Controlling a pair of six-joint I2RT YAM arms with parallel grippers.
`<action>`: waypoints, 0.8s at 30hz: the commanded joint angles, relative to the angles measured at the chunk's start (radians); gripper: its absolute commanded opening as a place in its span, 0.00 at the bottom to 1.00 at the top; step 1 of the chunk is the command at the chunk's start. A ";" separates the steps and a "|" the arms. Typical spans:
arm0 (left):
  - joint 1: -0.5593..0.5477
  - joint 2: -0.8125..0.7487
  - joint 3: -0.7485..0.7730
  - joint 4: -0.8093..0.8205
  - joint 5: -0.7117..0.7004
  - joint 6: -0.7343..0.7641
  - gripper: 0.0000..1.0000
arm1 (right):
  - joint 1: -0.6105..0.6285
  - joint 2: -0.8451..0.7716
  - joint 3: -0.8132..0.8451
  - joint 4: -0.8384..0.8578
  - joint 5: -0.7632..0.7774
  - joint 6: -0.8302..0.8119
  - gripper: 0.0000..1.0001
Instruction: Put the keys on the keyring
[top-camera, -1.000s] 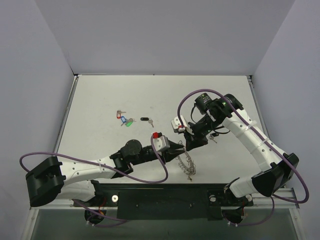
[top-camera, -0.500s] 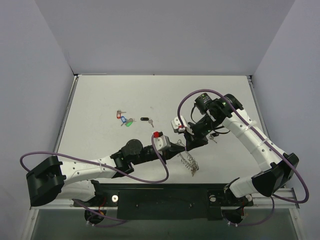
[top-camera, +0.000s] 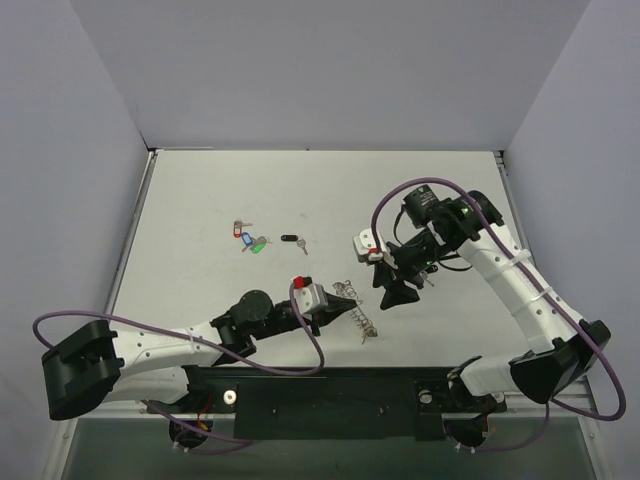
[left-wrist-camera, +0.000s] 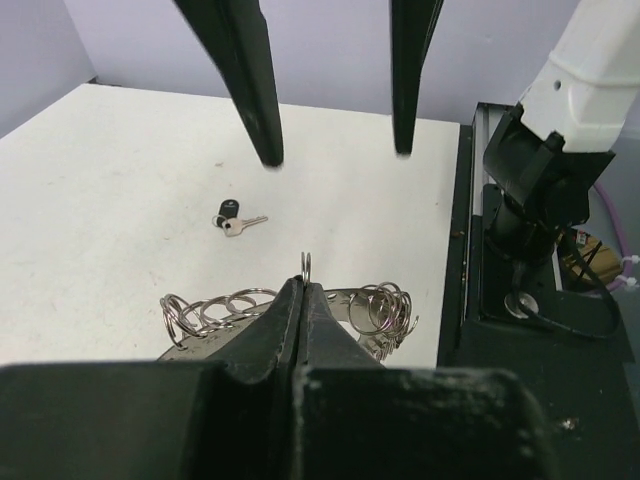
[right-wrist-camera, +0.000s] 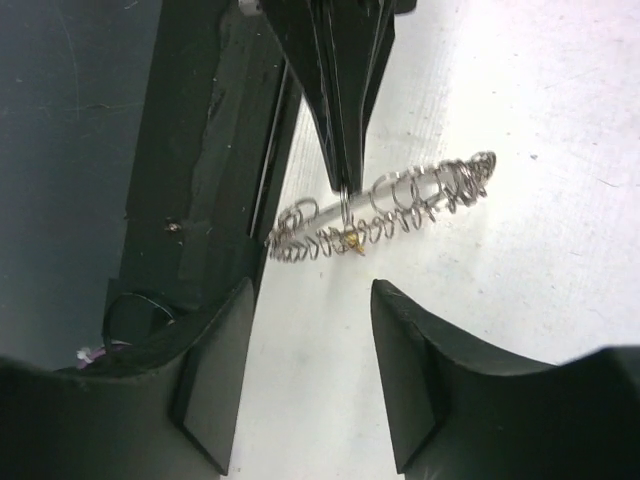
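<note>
The keyring (top-camera: 356, 310) is a silver wire loop fringed with small rings, held up above the front part of the table. My left gripper (top-camera: 336, 301) is shut on it. In the left wrist view one small ring (left-wrist-camera: 306, 267) stands pinched at the tips of that gripper (left-wrist-camera: 303, 285), and the keyring (left-wrist-camera: 214, 309) spreads to both sides. My right gripper (top-camera: 392, 291) hangs open just right of the keyring, holding nothing. In the right wrist view its fingers (right-wrist-camera: 213, 372) stand wide apart short of the keyring (right-wrist-camera: 400, 206). Keys with red, blue and green tags (top-camera: 247, 238) and a black-tagged key (top-camera: 292, 240) lie at the left centre.
Another black-tagged key (left-wrist-camera: 230, 216) lies on the table beyond the keyring, below the right gripper (left-wrist-camera: 336, 155). The black base rail (top-camera: 330, 392) runs along the near edge, in front of the keyring. White walls enclose the table on three sides.
My left gripper has shut on the keyring and drawn back left with it. My right gripper has opened, let go of the keyring and moved off to the right.
</note>
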 joint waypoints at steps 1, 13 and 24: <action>0.003 -0.094 -0.043 0.129 0.019 0.088 0.00 | -0.026 -0.066 -0.047 -0.062 -0.054 -0.115 0.52; 0.021 -0.150 -0.090 0.205 0.042 0.036 0.00 | 0.008 0.052 0.026 -0.092 -0.130 -0.217 0.36; 0.023 -0.101 -0.093 0.307 0.032 -0.051 0.00 | 0.052 0.111 0.076 -0.085 -0.184 -0.183 0.29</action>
